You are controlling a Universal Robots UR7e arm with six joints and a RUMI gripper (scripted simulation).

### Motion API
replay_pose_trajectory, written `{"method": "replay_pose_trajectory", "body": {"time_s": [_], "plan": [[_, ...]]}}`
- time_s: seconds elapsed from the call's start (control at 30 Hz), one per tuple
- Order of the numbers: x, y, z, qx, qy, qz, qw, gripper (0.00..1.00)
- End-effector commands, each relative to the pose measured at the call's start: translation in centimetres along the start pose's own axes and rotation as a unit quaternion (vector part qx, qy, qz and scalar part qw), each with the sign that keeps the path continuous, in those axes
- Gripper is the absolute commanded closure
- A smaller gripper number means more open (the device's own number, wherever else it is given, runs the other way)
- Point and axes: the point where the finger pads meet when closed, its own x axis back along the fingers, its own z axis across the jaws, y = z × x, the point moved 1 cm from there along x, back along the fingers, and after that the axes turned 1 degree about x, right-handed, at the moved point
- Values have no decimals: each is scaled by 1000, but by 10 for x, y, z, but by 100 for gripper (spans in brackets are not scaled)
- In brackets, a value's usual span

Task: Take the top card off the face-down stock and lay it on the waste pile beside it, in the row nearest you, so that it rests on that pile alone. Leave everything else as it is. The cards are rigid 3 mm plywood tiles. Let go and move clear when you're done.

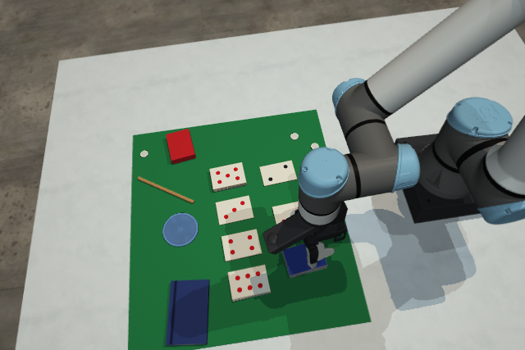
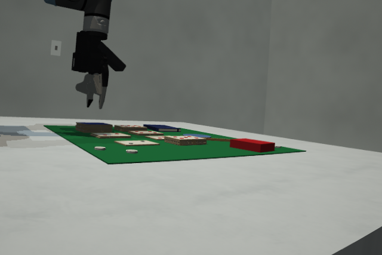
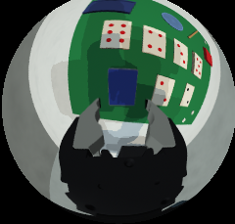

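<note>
Lining up over the stock

My gripper (image 2: 94,104) hangs half-open and empty above the stock (image 1: 304,262), beside the waste pile (image 1: 248,281); I'd descend straight, jaws straddling only the top card's edges.

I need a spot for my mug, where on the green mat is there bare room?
Bare green lies between the red block and the two far white discs, and near the mat edge right of the blue book. The card rows are crowded.

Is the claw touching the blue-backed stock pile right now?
No, in the exterior view the claw hangs well above the stock pile, with bare wall showing between them.
</note>
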Motion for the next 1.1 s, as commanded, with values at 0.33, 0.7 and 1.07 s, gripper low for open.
{"method": "replay_pose_trajectory", "body": {"time_s": [0.33,0.7,1.07], "plan": [[-27,-1,0,0,0,1,1000,50],[-36,-1,0,0,0,1,1000,50],[-36,-1,0,0,0,1,1000,50]]}}
